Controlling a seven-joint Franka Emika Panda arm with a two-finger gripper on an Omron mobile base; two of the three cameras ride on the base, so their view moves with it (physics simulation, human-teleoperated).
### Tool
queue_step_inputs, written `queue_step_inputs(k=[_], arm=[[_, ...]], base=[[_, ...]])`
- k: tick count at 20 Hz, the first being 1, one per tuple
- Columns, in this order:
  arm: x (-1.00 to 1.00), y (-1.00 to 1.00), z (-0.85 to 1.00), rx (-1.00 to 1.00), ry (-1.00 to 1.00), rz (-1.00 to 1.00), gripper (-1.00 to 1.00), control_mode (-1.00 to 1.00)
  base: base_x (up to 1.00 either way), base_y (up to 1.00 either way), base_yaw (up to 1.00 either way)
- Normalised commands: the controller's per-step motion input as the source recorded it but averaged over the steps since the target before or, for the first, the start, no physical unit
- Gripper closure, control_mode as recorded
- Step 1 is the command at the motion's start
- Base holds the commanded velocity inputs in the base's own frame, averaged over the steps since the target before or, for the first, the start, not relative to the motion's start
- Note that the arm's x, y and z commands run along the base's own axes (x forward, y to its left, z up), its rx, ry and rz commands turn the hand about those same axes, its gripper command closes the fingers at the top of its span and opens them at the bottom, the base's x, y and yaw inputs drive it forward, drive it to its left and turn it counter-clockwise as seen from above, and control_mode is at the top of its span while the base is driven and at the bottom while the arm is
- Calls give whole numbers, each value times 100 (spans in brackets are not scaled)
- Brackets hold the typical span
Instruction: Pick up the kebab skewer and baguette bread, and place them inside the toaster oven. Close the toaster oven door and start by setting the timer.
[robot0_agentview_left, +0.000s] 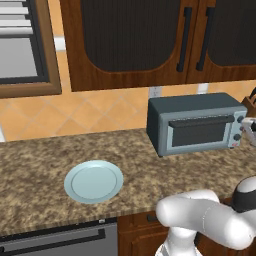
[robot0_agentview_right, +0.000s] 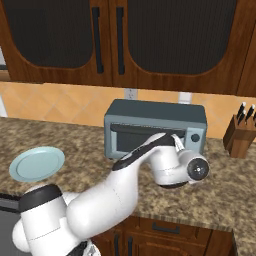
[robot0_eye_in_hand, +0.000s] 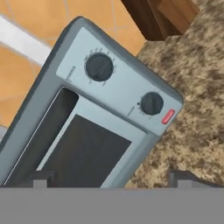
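The grey-blue toaster oven (robot0_agentview_left: 192, 122) (robot0_agentview_right: 155, 127) stands on the counter against the back wall. The toaster oven door (robot0_eye_in_hand: 89, 151), with its dark window, shows a dark handle along its top edge in the hand view. Two round knobs, the upper (robot0_eye_in_hand: 99, 66) and the lower (robot0_eye_in_hand: 152, 103), sit beside a red button (robot0_eye_in_hand: 168, 116). My gripper (robot0_eye_in_hand: 114, 179) (robot0_agentview_left: 248, 132) is open and empty, hovering just in front of the oven's knob side, touching nothing. The kebab skewer and the baguette bread are out of view.
A pale blue plate (robot0_agentview_left: 93, 181) (robot0_agentview_right: 36, 163) lies bare on the speckled counter, left of the oven. A wooden knife block (robot0_agentview_right: 240, 132) (robot0_eye_in_hand: 157, 17) stands right of the oven. Dark wooden cabinets (robot0_agentview_left: 130, 40) hang above. My arm (robot0_agentview_right: 125, 185) stretches across the counter's front.
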Motion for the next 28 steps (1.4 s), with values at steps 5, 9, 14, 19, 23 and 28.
queue_step_inputs(k=[5,9,14,19,23,28], arm=[[4,-18,-23,6,-5,-6,-100,-100],[1,-13,-37,7,-7,-2,-100,-100],[15,0,-18,12,-11,0,-100,-100],[4,-15,-3,10,-8,0,-100,-100],[5,-24,0,3,-4,-1,-100,-100],[16,-3,0,0,0,-10,-100,-100]], base=[[0,0,0],[0,0,0],[0,0,0],[0,0,0],[0,0,0],[0,0,0]])
